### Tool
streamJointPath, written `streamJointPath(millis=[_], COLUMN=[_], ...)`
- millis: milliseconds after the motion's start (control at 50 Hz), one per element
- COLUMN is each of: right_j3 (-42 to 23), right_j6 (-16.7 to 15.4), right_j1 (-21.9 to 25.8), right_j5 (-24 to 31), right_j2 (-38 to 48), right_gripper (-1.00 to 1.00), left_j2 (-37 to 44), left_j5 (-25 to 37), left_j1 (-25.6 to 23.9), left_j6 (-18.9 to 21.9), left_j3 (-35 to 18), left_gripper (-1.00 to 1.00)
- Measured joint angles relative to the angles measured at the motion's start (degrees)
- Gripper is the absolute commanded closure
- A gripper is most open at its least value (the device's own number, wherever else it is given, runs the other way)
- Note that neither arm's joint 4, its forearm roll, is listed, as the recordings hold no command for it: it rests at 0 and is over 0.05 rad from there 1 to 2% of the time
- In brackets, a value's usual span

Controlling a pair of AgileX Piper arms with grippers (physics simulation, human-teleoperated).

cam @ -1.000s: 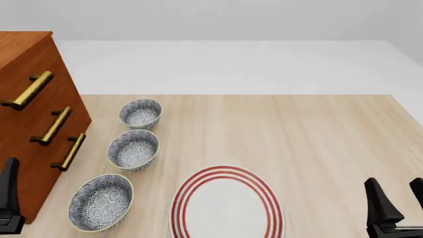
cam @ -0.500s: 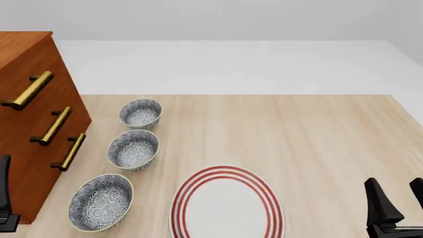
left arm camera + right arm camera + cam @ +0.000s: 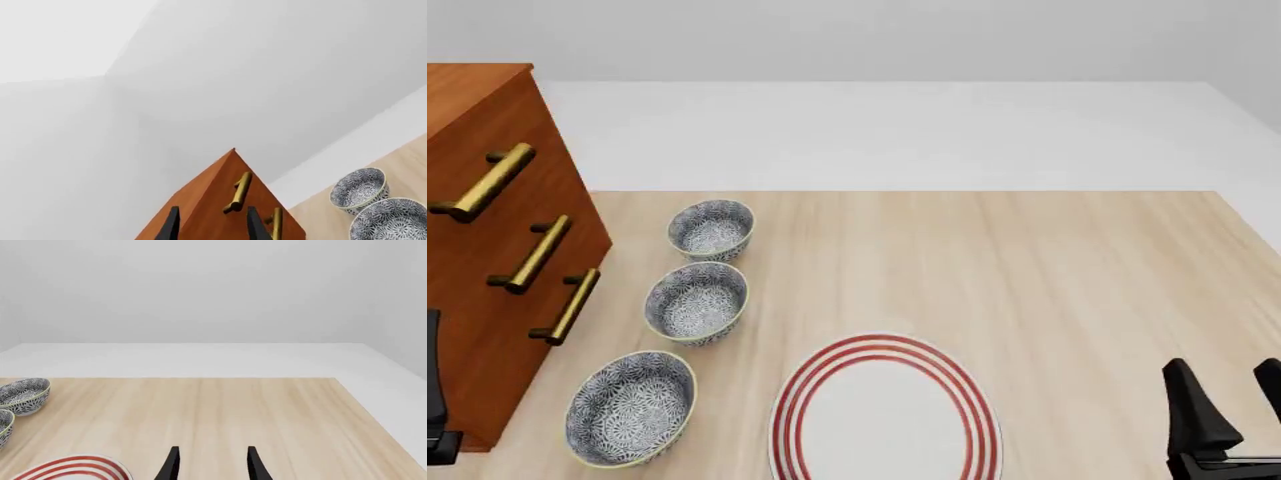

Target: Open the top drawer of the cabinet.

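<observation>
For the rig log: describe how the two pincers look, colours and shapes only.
Both look alike. The left pincer and the right pincer each show two slim black fingers tapering to pointed tips, plain matte, with no markings or cables visible. In the front view the right pincer's fingers rise from a black base; little of either arm shows.

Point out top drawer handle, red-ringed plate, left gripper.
top drawer handle (image 3: 483,183): front view, middle of the brass bar.
red-ringed plate (image 3: 888,420): front view, bare white centre.
left gripper (image 3: 209,226): left wrist view, midway between the two dark fingertips, cabinet behind.
</observation>
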Motion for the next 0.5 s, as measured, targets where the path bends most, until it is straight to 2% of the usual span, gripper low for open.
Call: streamJointPath(millis=[500], right_j3=[0.00], right_j6=[0.00], right_j1=[0.00], right_j5=[0.00], right_j2=[0.00], right_gripper=[-1.00], left_j2=[1.73], left_j5=[-1.24], left_j1=[1.05], left_j6=[8.21], left_j3=[-2.27], left_gripper=[-1.00])
